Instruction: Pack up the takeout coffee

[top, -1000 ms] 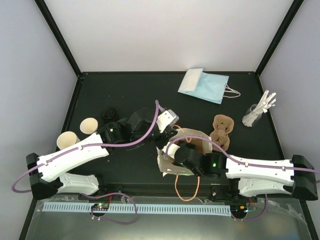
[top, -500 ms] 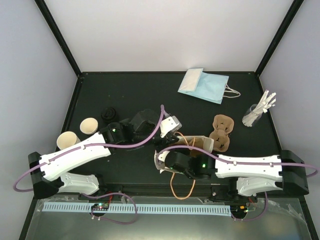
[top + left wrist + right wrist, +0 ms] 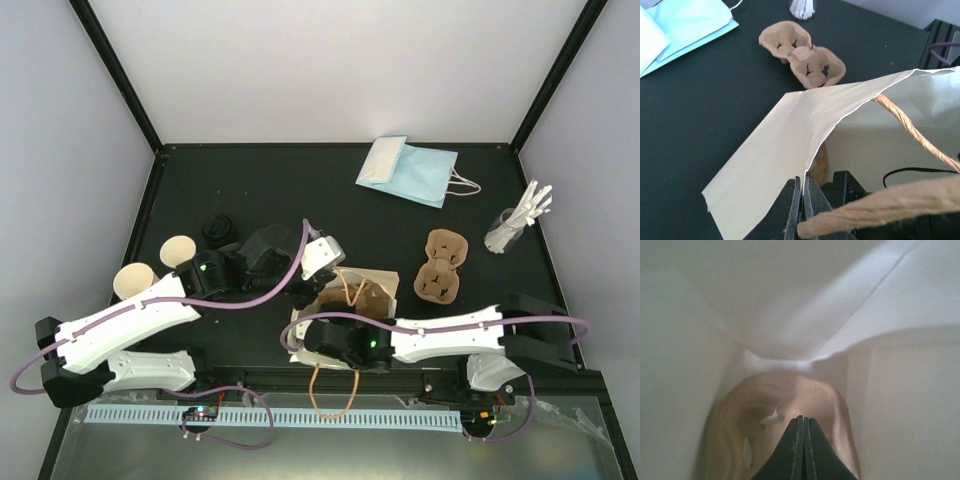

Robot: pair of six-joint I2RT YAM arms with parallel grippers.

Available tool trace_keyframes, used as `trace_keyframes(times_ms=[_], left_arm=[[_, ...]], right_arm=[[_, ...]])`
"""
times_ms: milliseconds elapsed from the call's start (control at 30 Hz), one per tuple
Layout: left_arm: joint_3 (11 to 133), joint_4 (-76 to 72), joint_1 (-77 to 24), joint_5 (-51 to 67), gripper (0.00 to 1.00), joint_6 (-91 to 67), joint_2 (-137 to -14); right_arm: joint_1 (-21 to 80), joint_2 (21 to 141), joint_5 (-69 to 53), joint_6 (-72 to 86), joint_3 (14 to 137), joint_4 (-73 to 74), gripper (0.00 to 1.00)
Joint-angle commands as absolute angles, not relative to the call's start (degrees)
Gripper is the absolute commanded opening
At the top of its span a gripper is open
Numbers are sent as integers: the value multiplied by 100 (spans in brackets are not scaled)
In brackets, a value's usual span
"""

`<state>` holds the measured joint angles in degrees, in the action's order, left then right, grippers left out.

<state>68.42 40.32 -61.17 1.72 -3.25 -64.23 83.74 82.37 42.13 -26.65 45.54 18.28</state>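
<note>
Holding the tan paper bag open seems the step in hand: left gripper pinched on its rim, right gripper closed empty inside, so next one arm must fetch the takeout coffee (apparently outside, beside the lidless cups).

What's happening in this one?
Both arms are working on the tan paper bag. The left claw is shut on the bag's rim, holding its mouth open. The right claw is shut, down among the bag's paper. No lidded coffee cup shows; lidless cups sit at the left.
</note>
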Motion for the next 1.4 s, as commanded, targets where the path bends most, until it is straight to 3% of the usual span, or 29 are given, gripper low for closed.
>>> trace_keyframes(times_ms=[0, 100, 500, 1000, 1367], left_arm=[[6860, 4460, -6117, -263, 1, -183, -6180], [6408, 4380, -6126, 28, 2, -310, -6006], [5682, 3513, -6135, 1311, 2, -824, -5976], [6085, 3671, -6135, 747, 2, -1028, -5969], [6116, 3511, -6135, 1163, 2, -1270, -6211]], right_arm=[[8422, 8779, 4208, -3842, 4461, -98, 1], [8405, 9142, 4336, -4134, 4413, -632, 1], [8157, 8718, 4685, -3133, 4679, 1108, 1], [7838, 7988, 5007, -2217, 4407, 2580, 1], [7405, 7901, 5454, -2051, 4153, 2122, 1]])
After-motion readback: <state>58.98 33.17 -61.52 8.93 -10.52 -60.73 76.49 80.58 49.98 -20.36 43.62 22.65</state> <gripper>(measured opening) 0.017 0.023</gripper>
